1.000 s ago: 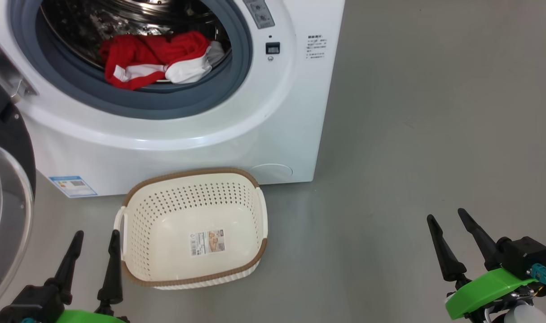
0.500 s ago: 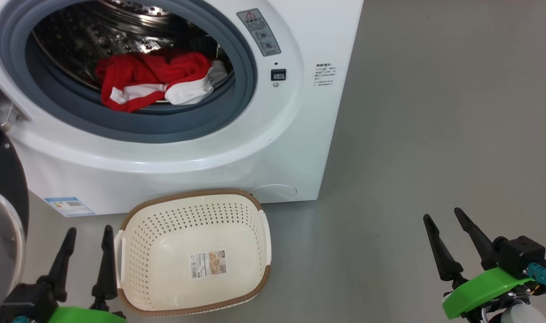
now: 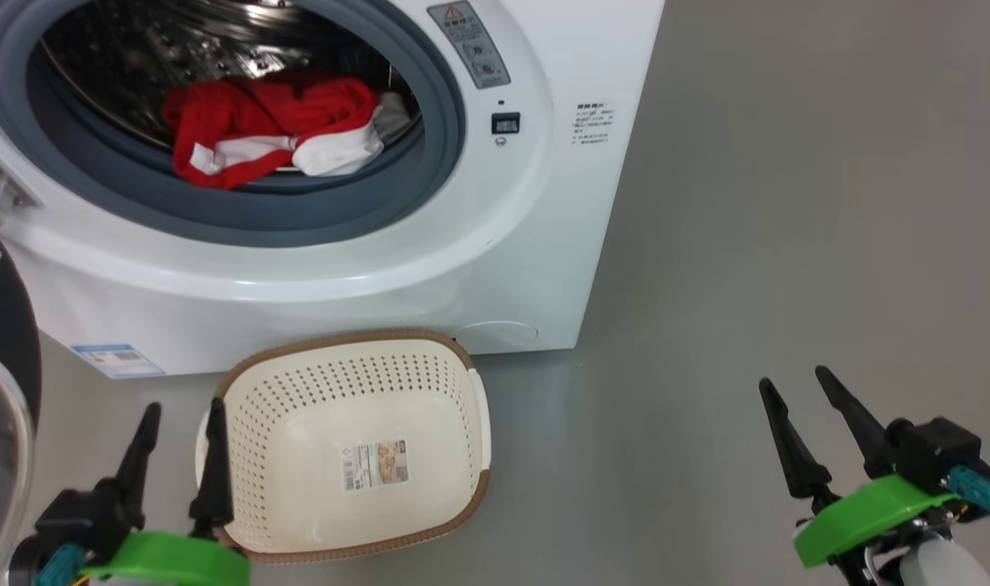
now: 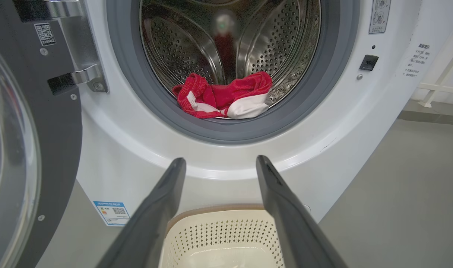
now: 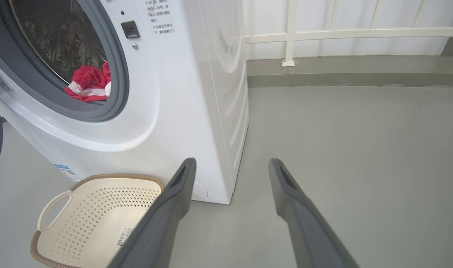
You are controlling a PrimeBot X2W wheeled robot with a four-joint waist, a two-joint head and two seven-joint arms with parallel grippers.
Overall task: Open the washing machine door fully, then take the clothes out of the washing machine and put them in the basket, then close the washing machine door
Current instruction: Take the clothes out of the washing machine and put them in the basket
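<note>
Red fabric with white stripes and panels, the clothes [image 3: 259, 122], lies bunched at the front lip of the perforated steel drum [image 4: 196, 44]. It sits just behind the grey rubber gasket [image 3: 243, 224] of the big white front-loading washing machine [image 3: 397, 268].

The round washing machine door [image 4: 59, 123], with its glossy black rim and bulging clear glass, stands swung open at my left, its inner face and metal hinge toward the left wrist camera.

On the grey floor [image 3: 747, 203], right below the opening, sits the small cream-white perforated plastic basket [image 3: 430, 407] with a brown woven-look rim. The paper label on its bottom is in plain sight. Its far rim is close to the machine's base; I cannot tell if they touch. A small blue label [image 3: 116, 360] marks the machine's lower left corner.

My left gripper [image 3: 183, 405] hangs low by the basket's left side, its two long dark fingers spread apart and empty. From the head camera the inner finger lines up with the basket's left handle; contact I cannot judge.

My right gripper [image 3: 792, 377] hovers well off to the right over bare floor, fingers likewise parted with nothing between them.
</note>
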